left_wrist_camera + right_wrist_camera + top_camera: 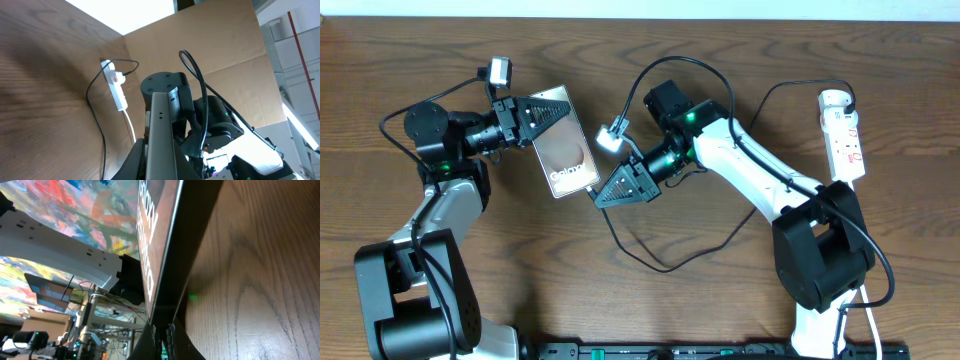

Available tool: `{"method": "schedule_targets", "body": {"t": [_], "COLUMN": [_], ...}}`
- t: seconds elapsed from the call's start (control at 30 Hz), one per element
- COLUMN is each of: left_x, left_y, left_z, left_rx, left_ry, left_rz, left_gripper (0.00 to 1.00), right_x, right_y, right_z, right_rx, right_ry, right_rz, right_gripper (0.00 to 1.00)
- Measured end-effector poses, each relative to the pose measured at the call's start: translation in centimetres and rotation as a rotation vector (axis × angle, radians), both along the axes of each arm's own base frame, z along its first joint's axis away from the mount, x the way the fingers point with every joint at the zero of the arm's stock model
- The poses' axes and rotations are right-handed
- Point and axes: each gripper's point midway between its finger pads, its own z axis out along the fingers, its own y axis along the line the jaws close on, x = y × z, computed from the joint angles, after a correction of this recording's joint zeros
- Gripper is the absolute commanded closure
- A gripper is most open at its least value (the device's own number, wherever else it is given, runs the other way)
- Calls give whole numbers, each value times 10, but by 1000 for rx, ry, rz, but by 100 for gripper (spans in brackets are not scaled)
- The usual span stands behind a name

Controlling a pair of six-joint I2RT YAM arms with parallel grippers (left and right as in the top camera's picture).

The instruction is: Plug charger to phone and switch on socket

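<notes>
The phone [563, 142] is a dark glossy slab with white lettering, held tilted above the table. My left gripper [548, 112] is shut on its far end. In the left wrist view the phone's grey edge [163, 135] runs up between the fingers. My right gripper [600, 193] is at the phone's lettered end, its fingers [167, 336] closed on the plug tip against the phone's edge [165, 255]. The tip itself is hidden. The charger cable [665, 266] loops over the table behind the right gripper. The socket [843, 135] lies at the far right, also in the left wrist view [116, 86].
A black cable [96, 117] runs across the wooden table [720, 300] to the socket. The right arm's white body [750, 165] stretches between the socket and the phone. A cardboard wall [220, 45] stands behind the table.
</notes>
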Motion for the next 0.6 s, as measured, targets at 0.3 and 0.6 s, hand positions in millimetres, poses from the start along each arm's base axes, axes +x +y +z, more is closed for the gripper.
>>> {"method": "schedule_targets", "body": {"t": [0.3,0.6], "left_x": [0,1], "left_y": [0,-2], "left_z": [0,0], "left_rx": [0,-4], "left_ry": [0,5], "left_rz": [1,5], "left_gripper": [93,93], "right_x": [2,-1], "right_y": [-1,-1], "right_z": [0,-1], "right_rx": [0,-12], "right_ry": [1,9], "right_rz": [-5,-2], "right_gripper": [99,99]}}
